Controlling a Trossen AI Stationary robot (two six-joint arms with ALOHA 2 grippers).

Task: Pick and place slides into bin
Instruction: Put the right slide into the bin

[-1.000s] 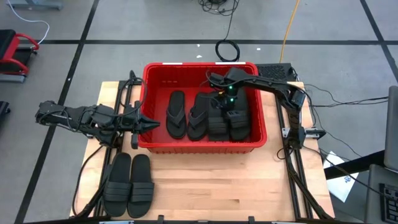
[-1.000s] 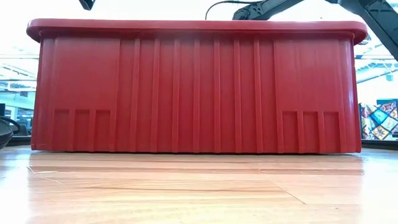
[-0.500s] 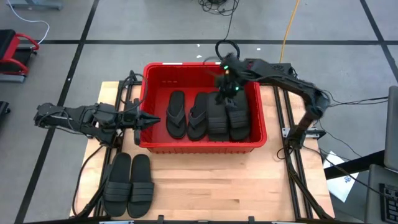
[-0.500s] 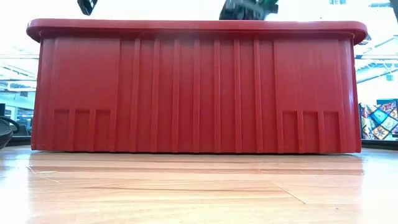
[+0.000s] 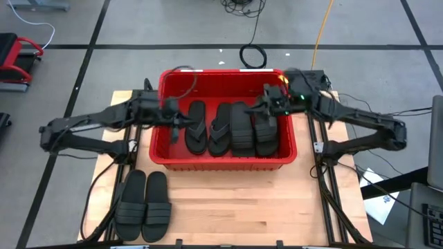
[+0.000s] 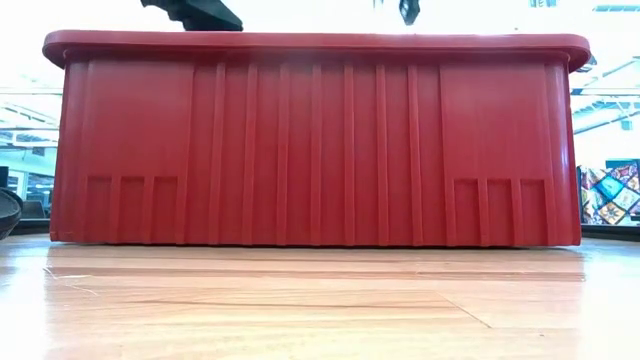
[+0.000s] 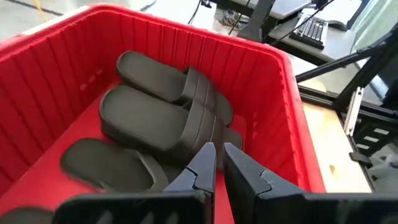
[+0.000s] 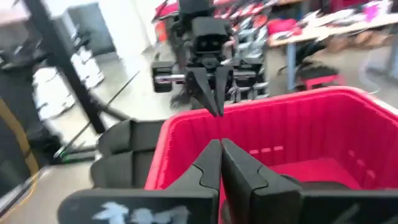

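A red bin [image 5: 221,163] stands at the middle of a wooden table [image 5: 235,207], both robot arms reaching over it from opposite sides. Inside lie black sandals side by side: two thong flip-flops [image 5: 196,127] toward the left of the bin as seen from above, and two banded slides [image 5: 243,128] beside them toward the right. Two more banded slides [image 5: 143,204] lie together on the tabletop, outside the bin and near the table's front left corner.

The left gripper [image 5: 182,119] hangs above the bin's left side, its two dark fingers [image 7: 205,163] drawn close with only a thin gap between them and nothing held; its wrist camera looks down on the sandals against the ribbed red wall. The right gripper [image 5: 263,105] hovers over the slides in the bin's right half, fingers [image 8: 211,160] pressed together and empty, pointing across the tub toward the other arm.

From table level, the bin's long ribbed wall [image 6: 315,140] fills the view, with only the tips of the arms showing above its flared rim.
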